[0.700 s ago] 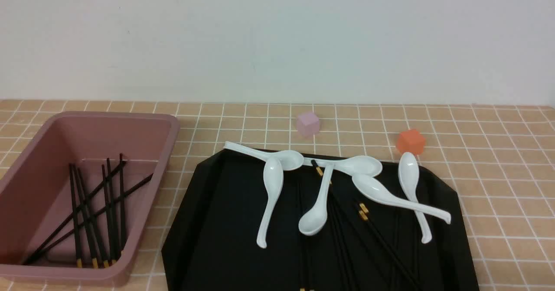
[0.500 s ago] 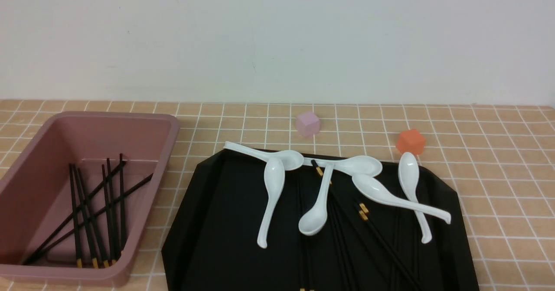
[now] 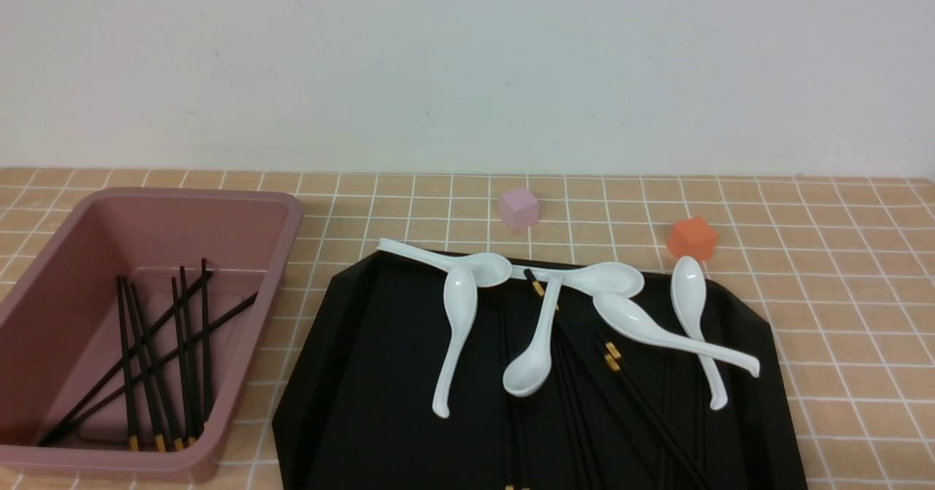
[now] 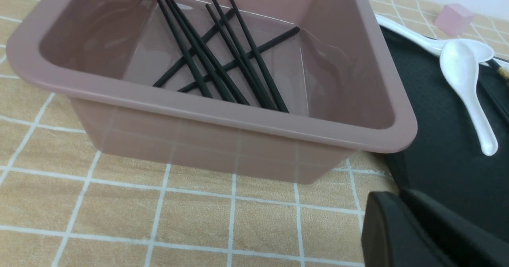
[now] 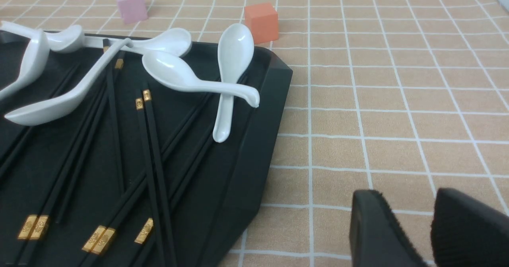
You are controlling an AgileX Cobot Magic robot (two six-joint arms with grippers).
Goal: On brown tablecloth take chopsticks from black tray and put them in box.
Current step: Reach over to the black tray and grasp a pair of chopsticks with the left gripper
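Note:
The black tray lies at the middle of the brown tablecloth. Several black chopsticks with gold bands lie on it, partly under white spoons; they also show in the right wrist view. The pink box stands left of the tray and holds several chopsticks, which also show in the left wrist view. No gripper shows in the front view. My left gripper is shut and empty, over the cloth by the box's near corner. My right gripper is open and empty, over the cloth beside the tray's right edge.
Several white soup spoons lie across the far half of the tray, some over chopsticks. A small pink cube and an orange cube stand on the cloth just behind the tray. A white wall closes the back.

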